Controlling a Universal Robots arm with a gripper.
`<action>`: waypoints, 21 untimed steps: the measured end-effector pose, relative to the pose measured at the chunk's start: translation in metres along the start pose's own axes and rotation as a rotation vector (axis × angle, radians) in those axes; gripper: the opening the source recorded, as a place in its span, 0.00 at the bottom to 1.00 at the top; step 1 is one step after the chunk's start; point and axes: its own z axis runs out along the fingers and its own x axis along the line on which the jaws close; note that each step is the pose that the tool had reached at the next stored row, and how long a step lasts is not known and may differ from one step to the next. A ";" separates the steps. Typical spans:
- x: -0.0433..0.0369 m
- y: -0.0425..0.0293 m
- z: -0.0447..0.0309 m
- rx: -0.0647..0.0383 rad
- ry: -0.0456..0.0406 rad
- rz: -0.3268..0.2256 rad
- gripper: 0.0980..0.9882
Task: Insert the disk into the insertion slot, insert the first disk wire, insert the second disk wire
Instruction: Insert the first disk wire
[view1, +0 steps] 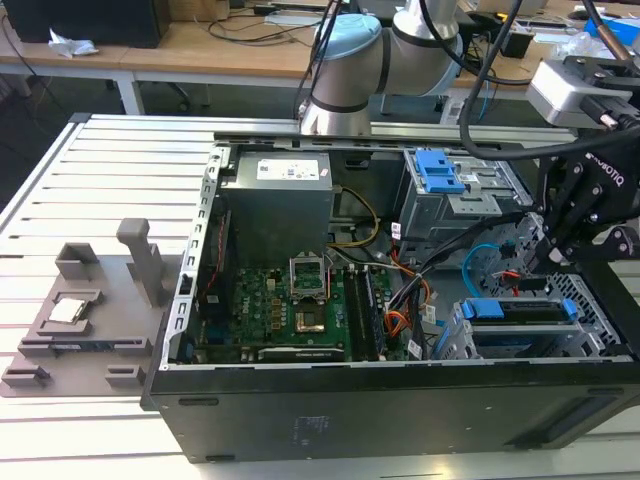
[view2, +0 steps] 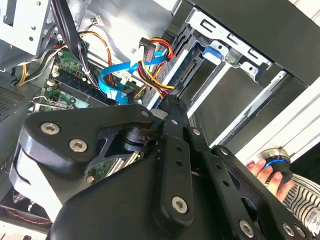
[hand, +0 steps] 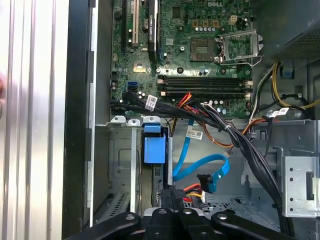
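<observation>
Disk (view1: 515, 310) is seated in insertion slot (view1: 452, 345), blue carrier up, ready for wiring. Gripper (hand: 172, 194) is pressed together, tip down beside the disk at red-yellow wire (hand: 194, 188); can't tell if it's pinching it. Blue wire (hand: 200, 165) loops just beside.

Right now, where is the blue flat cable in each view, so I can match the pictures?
Exterior view: the blue flat cable loops above the blue carrier, at the exterior view's right.
Second wrist view: it curls between the motherboard and the blue carrier.
First wrist view: it loops beside the blue carrier.
Shared landmark: the blue carrier.
</observation>
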 end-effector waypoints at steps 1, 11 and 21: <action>0.0000 0.0000 0.0000 0.000 0.0000 0.000 0.02; -0.0003 -0.0010 0.0174 0.000 0.0003 0.000 0.30; -0.0004 -0.0012 0.0207 0.000 0.0036 0.000 0.07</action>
